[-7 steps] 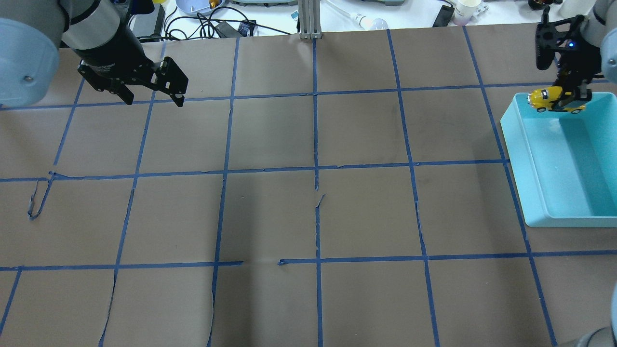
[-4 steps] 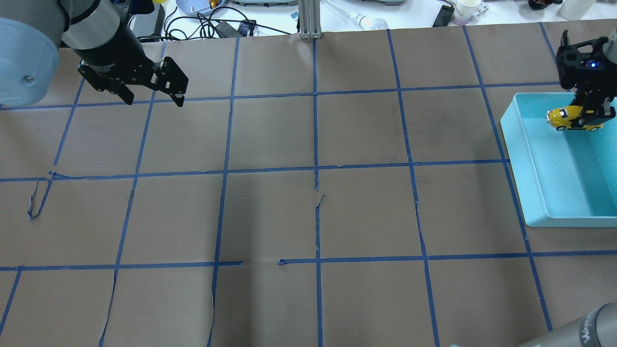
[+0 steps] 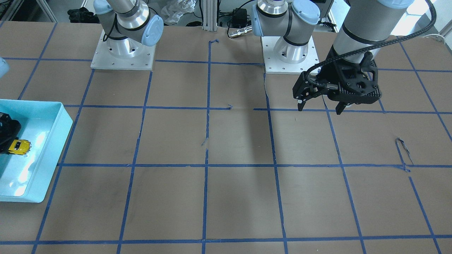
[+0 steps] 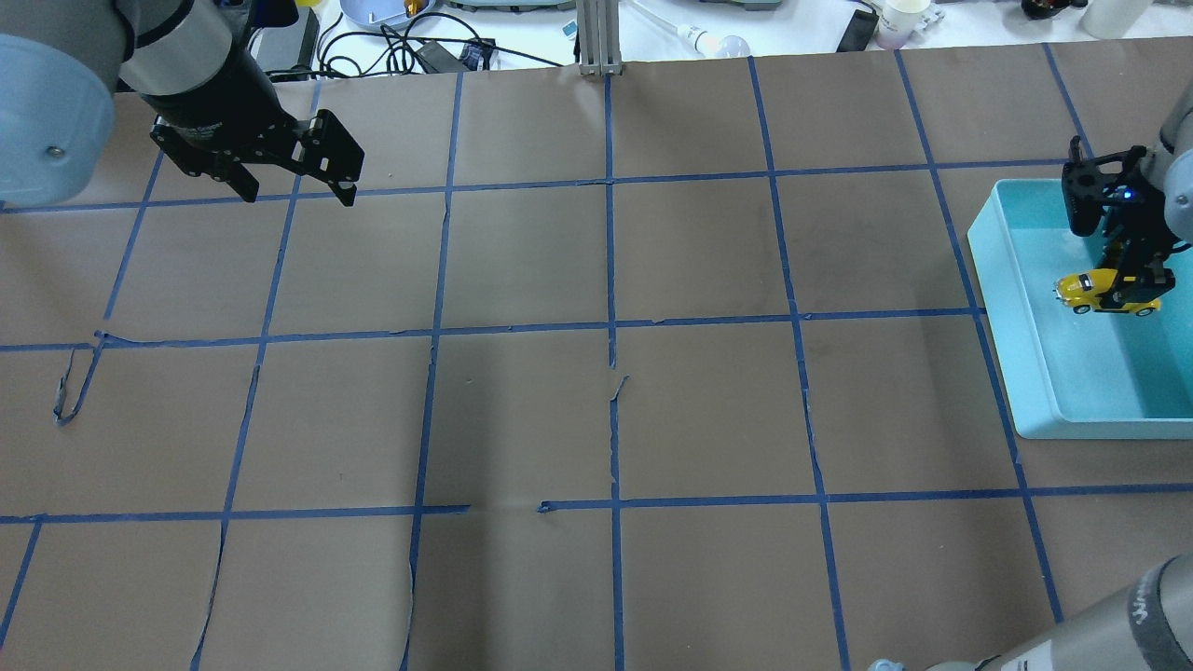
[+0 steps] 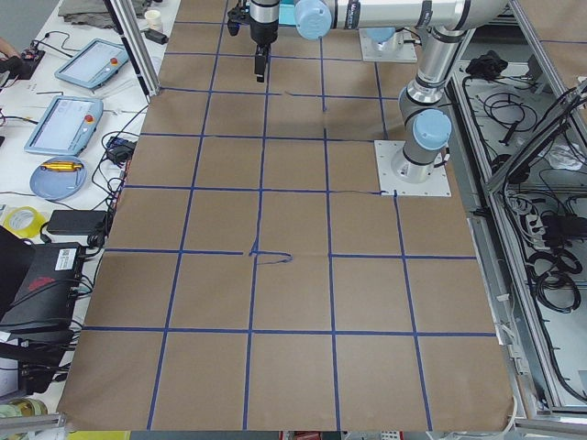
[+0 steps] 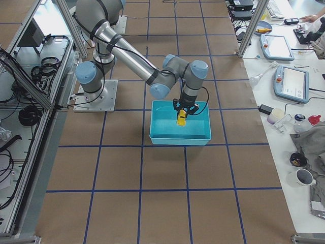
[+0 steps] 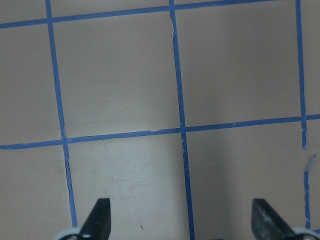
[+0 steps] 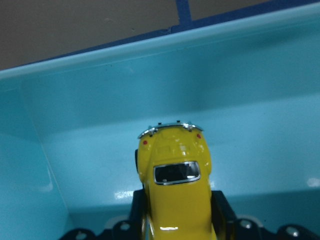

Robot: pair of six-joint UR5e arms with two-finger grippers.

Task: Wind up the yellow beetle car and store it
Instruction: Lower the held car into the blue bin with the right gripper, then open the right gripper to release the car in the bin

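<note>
One brown, blue-taped table (image 4: pixel 596 419) lies under everything. Directly below your right gripper (image 4: pixel 1132 284) sits the teal bin (image 4: pixel 1100 373). Your left gripper (image 4: pixel 299 197) hangs with jaws spread wide, well apart from the bin. Clamped between the right gripper's jaws, within the bin's walls, you see the yellow beetle car (image 4: pixel 1081 285).

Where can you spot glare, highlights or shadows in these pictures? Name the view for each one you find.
Front-facing view: white glare streaks the floor of the turquoise bin beside the yellow beetle car. Right wrist view: a small bright highlight sits on the car's glossy roof. Overhead view: a broad, soft-edged shadow runs down the paper-covered table.
</note>
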